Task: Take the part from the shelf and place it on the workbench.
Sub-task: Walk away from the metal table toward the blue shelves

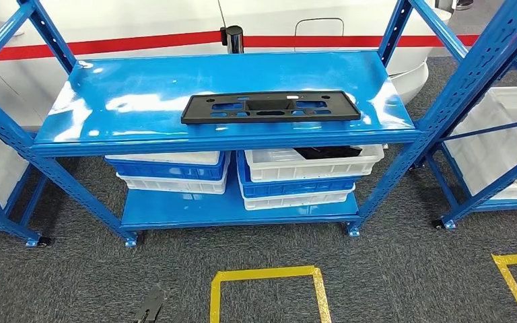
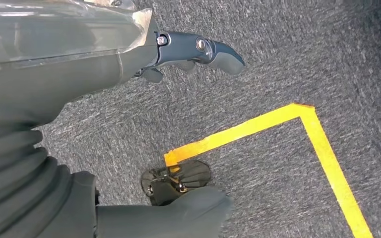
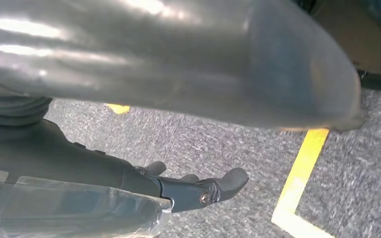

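The part (image 1: 270, 107) is a flat, long black plastic plate with cut-outs. It lies on the top board of the blue shelf (image 1: 141, 87), near the front edge and a little right of centre. My left hand (image 2: 193, 52) hangs low over the grey carpet with its fingers apart and nothing in it; its dark fingertips (image 1: 149, 306) peek in at the bottom of the head view, far below the part. My right hand (image 3: 198, 191) also hangs over the carpet, fingers loosely extended and holding nothing.
White and blue crates (image 1: 309, 171) are stacked on the lower board, one with a dark piece inside. More blue racks stand at left and right (image 1: 498, 128). Yellow tape squares (image 1: 266, 276) mark the carpet in front. A white body with a red belt in front of it stands behind.
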Robot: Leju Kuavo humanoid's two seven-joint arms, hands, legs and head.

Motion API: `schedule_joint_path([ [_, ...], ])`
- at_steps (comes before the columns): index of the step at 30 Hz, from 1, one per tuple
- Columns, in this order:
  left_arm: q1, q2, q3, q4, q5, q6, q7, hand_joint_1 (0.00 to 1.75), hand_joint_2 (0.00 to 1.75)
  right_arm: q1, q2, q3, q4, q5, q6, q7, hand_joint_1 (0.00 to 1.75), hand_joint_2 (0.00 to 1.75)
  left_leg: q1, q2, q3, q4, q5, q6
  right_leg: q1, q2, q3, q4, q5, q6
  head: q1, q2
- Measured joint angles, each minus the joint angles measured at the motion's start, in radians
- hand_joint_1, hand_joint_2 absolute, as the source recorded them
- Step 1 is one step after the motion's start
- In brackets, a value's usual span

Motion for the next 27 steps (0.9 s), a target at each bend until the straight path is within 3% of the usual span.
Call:
schedule_joint_path([
  [3, 0.0, 0.0, 0.004, 0.0, 0.0, 0.0, -0.001, 0.0, 1.75, -0.001, 0.0, 0.0, 0.0, 0.0, 0.002, -0.001, 0.0, 1.75, 0.0, 0.0, 0.007, -0.001, -0.003, -0.005, 0.001, 0.0, 0.001, 0.0, -0.004, -0.006, 0.0, 0.0],
  [15, 0.027, 0.013, 0.003, -0.009, 0.051, -0.013, 0.049, 0.0, 1.75, 0.017, -0.003, -0.006, -0.013, -0.035, 0.008, 0.019, 0.0, 1.75, -0.002, 0.001, 0.014, -0.002, -0.006, -0.01, 0.003, 0.0, 0.014, 0.0, -0.006, -0.009, 0.0, 0.0],
  [16, 0.037, 0.017, -0.002, -0.014, 0.07, -0.014, 0.056, 0.0, 1.75, 0.024, -0.004, -0.005, -0.018, -0.056, 0.01, 0.019, 0.0, 1.31, -0.002, 0.001, 0.014, -0.001, -0.006, -0.01, 0.003, 0.0, 0.014, -0.001, -0.006, -0.009, 0.0, 0.0],
  [19, 0.065, 0.03, -0.024, -0.029, 0.13, -0.014, 0.073, 0.0, 0.44, 0.044, -0.008, 0.002, -0.035, -0.124, 0.017, 0.018, 0.0, 0.0, -0.002, 0.001, 0.014, -0.001, -0.006, -0.01, 0.003, 0.0, 0.014, -0.001, -0.006, -0.009, 0.0, 0.0],
  [20, 0.075, 0.034, -0.033, -0.034, 0.152, -0.015, 0.079, 0.0, 0.0, 0.05, -0.009, 0.005, -0.042, -0.148, 0.019, 0.017, 0.0, 0.0, -0.003, 0.001, 0.014, -0.002, -0.006, -0.01, 0.003, 0.0, 0.013, -0.002, -0.006, -0.009, 0.0, 0.0],
  [27, 0.147, 0.067, -0.109, -0.081, 0.303, -0.02, 0.123, 0.0, 0.0, 0.1, -0.02, 0.039, -0.092, -0.319, 0.029, 0.011, 0.0, 0.0, -0.003, 0.001, 0.017, -0.002, -0.01, -0.009, 0.003, 0.0, 0.009, -0.003, -0.007, -0.01, 0.0, 0.0],
])
